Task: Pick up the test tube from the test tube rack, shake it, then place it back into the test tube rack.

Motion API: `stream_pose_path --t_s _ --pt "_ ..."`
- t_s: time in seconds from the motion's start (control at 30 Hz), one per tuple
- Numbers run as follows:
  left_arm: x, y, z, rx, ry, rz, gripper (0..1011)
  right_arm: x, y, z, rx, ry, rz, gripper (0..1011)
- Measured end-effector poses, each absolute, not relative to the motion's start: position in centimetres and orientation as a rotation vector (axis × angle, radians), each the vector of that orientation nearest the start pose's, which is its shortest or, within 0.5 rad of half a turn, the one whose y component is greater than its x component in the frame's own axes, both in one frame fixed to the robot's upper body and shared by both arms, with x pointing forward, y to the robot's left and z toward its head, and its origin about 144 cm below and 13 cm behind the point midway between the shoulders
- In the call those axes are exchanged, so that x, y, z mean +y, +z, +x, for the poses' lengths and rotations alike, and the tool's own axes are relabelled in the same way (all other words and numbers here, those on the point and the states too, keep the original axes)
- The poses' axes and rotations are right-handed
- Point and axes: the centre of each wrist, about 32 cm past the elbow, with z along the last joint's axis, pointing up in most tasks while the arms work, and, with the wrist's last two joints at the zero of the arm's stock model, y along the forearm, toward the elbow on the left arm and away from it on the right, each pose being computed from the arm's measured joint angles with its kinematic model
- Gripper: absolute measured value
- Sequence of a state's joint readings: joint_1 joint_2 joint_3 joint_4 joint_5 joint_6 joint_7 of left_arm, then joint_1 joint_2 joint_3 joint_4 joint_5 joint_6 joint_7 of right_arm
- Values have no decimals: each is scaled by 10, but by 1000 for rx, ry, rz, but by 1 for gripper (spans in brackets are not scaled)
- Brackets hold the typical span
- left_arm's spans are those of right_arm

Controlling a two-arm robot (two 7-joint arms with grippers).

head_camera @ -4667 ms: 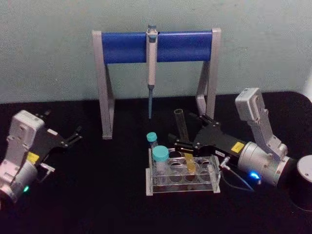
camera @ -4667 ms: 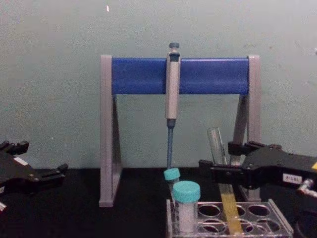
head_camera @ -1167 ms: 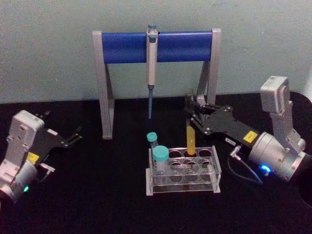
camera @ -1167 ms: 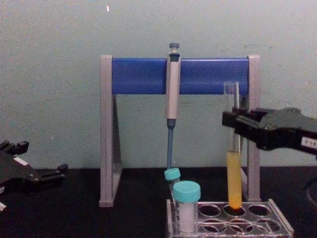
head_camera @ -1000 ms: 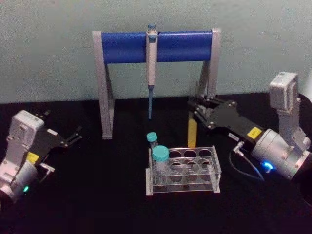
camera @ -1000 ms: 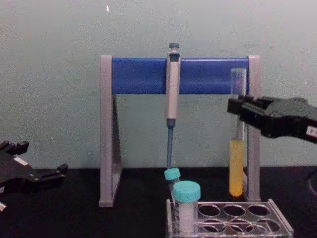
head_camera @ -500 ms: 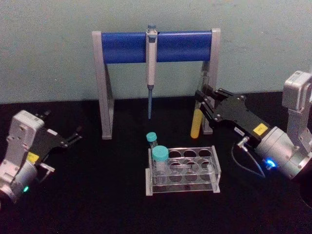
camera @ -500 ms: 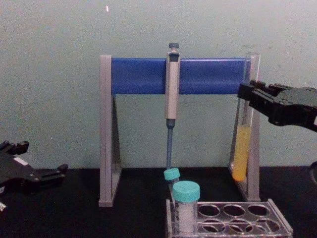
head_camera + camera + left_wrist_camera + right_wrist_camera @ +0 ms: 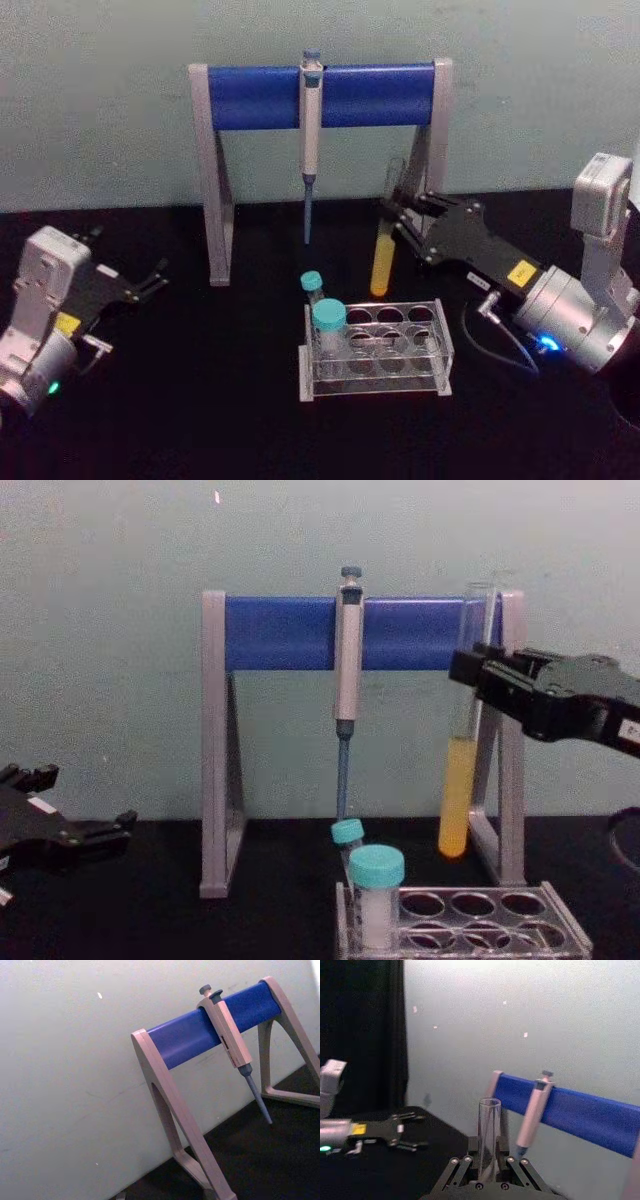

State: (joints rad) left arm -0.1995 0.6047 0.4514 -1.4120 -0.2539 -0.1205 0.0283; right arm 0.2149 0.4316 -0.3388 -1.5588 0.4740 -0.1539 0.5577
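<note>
Gripping the test tube (image 9: 382,262) near its open top with the right gripper (image 9: 397,213), lifting it fully clear of the rack (image 9: 372,377). Holding this long clear glass tube (image 9: 457,798) tilted, the yellow-filled rounded bottom leaning left, the empty upper part (image 9: 489,1132) right. Hanging it just beyond the rack's far row, right of centre. Resting the low clear rack (image 9: 565,927), round holes upward, flat at the near middle.

test tube (image 9: 460,780) clear, liquid (image 9: 456,815) yellow; vial caps (image 9: 377,864) teal; stand (image 9: 285,632) blue and grey; test tube rack (image 9: 440,350) probably clear.
</note>
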Motion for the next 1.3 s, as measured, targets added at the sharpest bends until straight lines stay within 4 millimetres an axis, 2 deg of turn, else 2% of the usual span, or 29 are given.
stream_pose_path --t_s 0.33,0.5,0.73,0.97,1.3 --pt "310 1140 489 -285 1248 304 1001 -269 1209 494 -153 -632 38 227" --pt "310 1140 489 -285 1248 304 1001 -274 1219 488 -238 -676 -78 227" --pt "310 1140 489 -285 1248 304 1001 -271 1225 486 -341 -770 -154 227" --pt "310 1140 489 -285 1248 305 1001 -263 1219 492 -347 -834 -50 227" --pt "310 1140 489 -285 1248 304 1001 -261 1202 500 -179 -808 152 227"
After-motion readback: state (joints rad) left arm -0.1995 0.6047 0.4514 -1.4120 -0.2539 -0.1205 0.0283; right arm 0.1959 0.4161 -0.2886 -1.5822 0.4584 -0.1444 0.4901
